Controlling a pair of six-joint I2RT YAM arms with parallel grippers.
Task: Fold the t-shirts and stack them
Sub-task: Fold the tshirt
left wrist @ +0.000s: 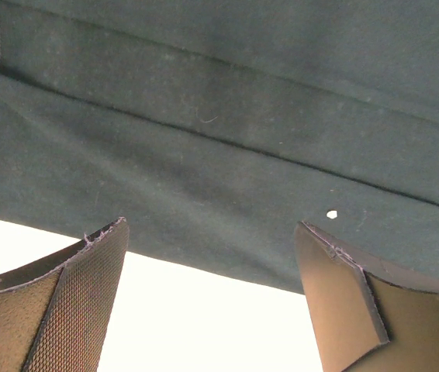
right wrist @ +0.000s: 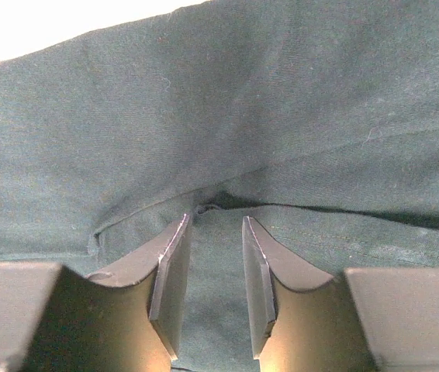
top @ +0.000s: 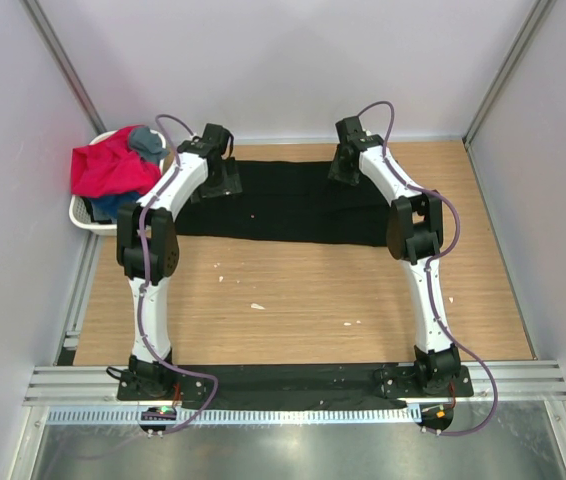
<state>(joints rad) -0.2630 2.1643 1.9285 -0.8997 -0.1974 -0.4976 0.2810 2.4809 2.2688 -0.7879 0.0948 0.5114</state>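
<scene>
The large black t-shirt (top: 283,205) lies flat as a wide band across the far part of the wooden table. My left gripper (top: 221,185) is at its left end, jaws wide open and empty, hovering over the shirt's edge (left wrist: 204,155). My right gripper (top: 343,172) is at the shirt's far edge, right of centre. Its jaws (right wrist: 216,221) are part open over a puckered fold of the black cloth (right wrist: 219,116). The red-pink tee (top: 108,168), a grey one (top: 146,140) and a blue one (top: 113,205) are heaped in the basket.
The white laundry basket (top: 83,218) stands at the table's far left corner against the wall. Small white crumbs (top: 257,306) lie on the bare wood (top: 293,300) in front of the shirt. Walls close in on three sides.
</scene>
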